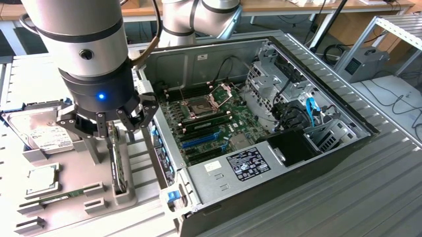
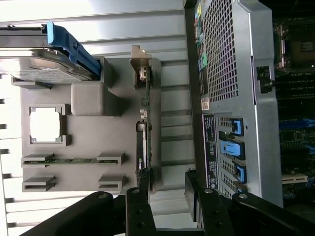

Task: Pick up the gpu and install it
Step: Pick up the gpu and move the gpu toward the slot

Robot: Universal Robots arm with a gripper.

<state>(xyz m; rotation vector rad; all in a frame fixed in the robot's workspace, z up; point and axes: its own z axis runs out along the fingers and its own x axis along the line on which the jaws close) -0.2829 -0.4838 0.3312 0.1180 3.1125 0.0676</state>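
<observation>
**Black claw spread over gpu, nothing gripped**

Black gripper (image 1: 108, 129) (image 2: 167, 206) hanging above one end of the gpu (image 1: 117, 163) (image 2: 145, 142), jaws apart and holding nothing. In the wrist view, closer to one fingertip (image 2: 139, 204) than the other; contact unclear.

- Standing on its long edge in a slot of the grey fixture (image 1: 79, 173) (image 2: 83, 132), along the side nearest the PC case (image 1: 218, 173) (image 2: 226, 73).
- Silvery bracket (image 2: 140, 61) at the card end away from the fingers.
- Only a narrow strip of ribbed table between fixture edge and case wall.
- On the card's other side, well apart: hard drive (image 1: 39, 131) (image 2: 44, 69), CPU (image 1: 43, 180) (image 2: 45, 125), memory stick (image 1: 63, 195) (image 2: 74, 161).
- Case side open, motherboard (image 1: 211, 123) exposed, blue slots (image 1: 201, 138) uncovered.
</observation>
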